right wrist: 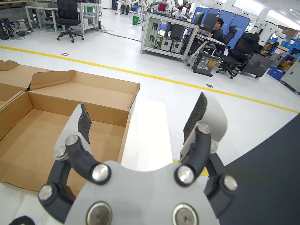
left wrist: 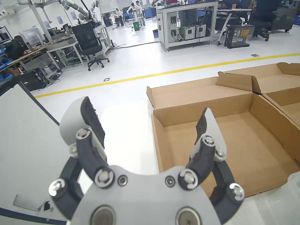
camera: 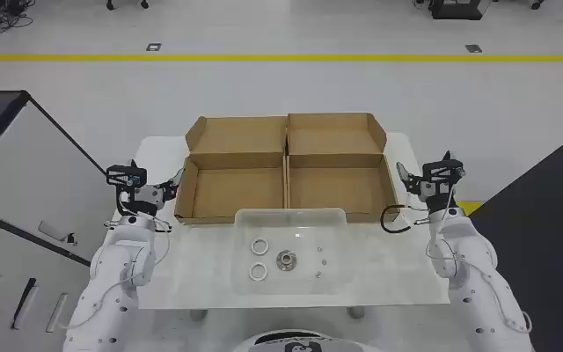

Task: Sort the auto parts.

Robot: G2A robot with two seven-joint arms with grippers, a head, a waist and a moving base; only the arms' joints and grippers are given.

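My left gripper [left wrist: 147, 112] hangs off the left edge of the table [camera: 400, 260] with its fingers spread wide and nothing between them. My right gripper [right wrist: 141, 104] hangs the same way off the right side, spread and empty. The parts lie between my arms in a clear tray [camera: 242, 220] at the near middle of the table: two white rings [camera: 260, 245], a round metal piece [camera: 286, 260] just beside them, and a few small bits [camera: 319, 260] further right. Two open cardboard boxes [camera: 233, 189] stand side by side right behind the tray. I see several risks from here. The tray looks slick and light, so a finger coming down off-centre could skate a ring away or push the whole tray. The small bits may be too slight for my pads to pinch cleanly and could drop on the way over. The rings lie close to the metal piece, so wide fingers might knock one while closing on the other. If both arms go for the tray at once, they could meet over it. A low carry could also catch a box's front wall. As for writing, I can make out no label, brand or print on the boxes, the tray or the parts.
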